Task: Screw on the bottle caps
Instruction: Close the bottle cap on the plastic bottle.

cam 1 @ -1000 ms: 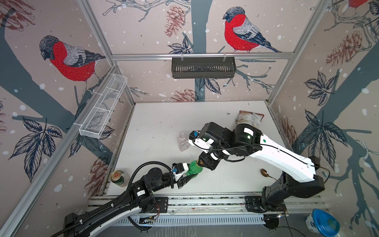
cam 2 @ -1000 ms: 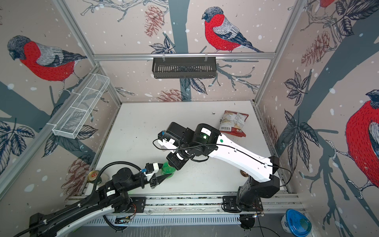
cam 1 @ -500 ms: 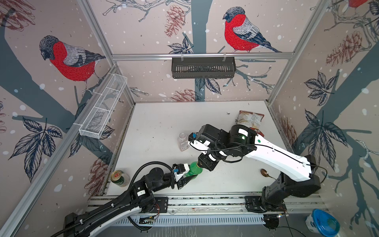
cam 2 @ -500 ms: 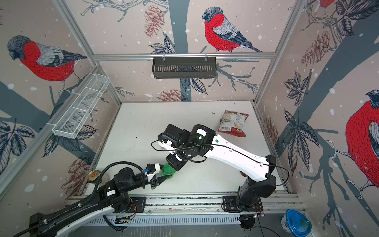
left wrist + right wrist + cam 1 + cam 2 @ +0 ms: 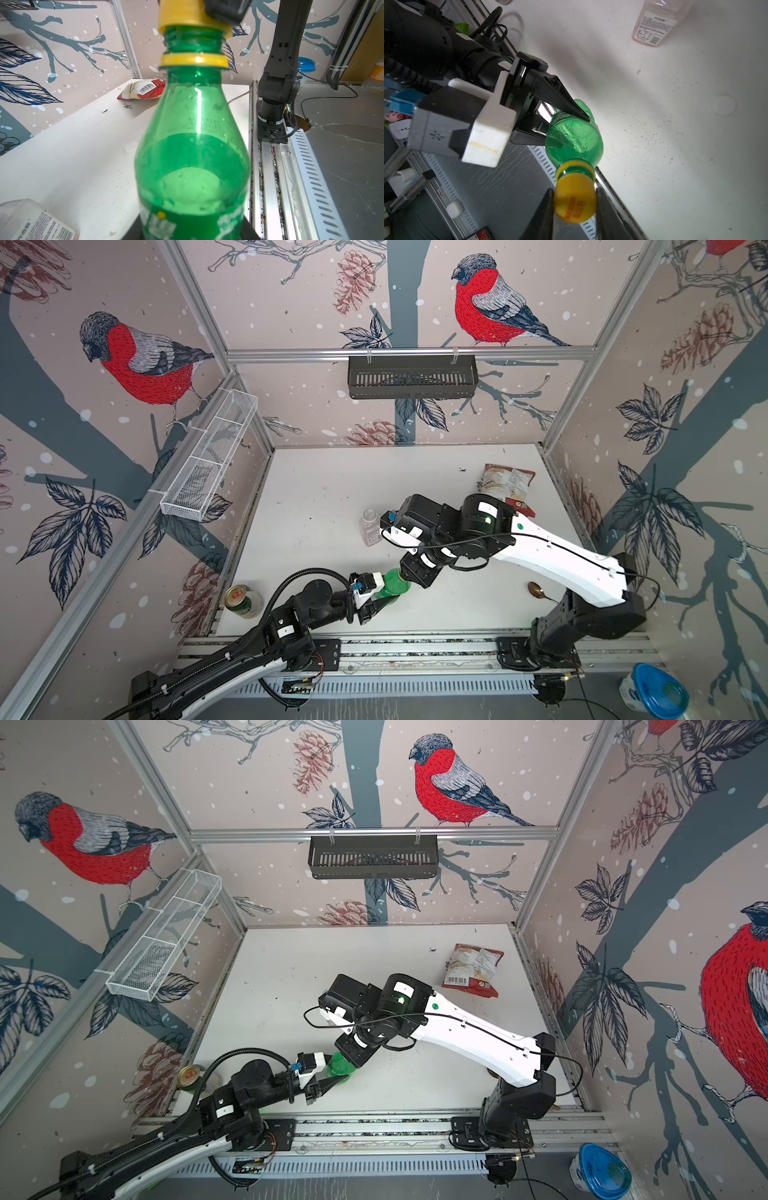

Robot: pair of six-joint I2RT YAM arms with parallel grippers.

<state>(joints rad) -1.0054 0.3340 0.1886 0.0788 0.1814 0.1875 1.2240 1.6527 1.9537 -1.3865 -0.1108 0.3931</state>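
My right gripper (image 5: 574, 208) pinches the yellow cap (image 5: 187, 18) atop the neck of the green bottle (image 5: 193, 145), threads showing, its long axis in line with those jaws; left gripper (image 5: 566, 128) clamps the body.

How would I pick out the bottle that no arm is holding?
Look near the middle of the white table, beside the right arm's black wrist. There sits the clear bottle with a white label. Unlike the green bottle, it is colourless and untouched.
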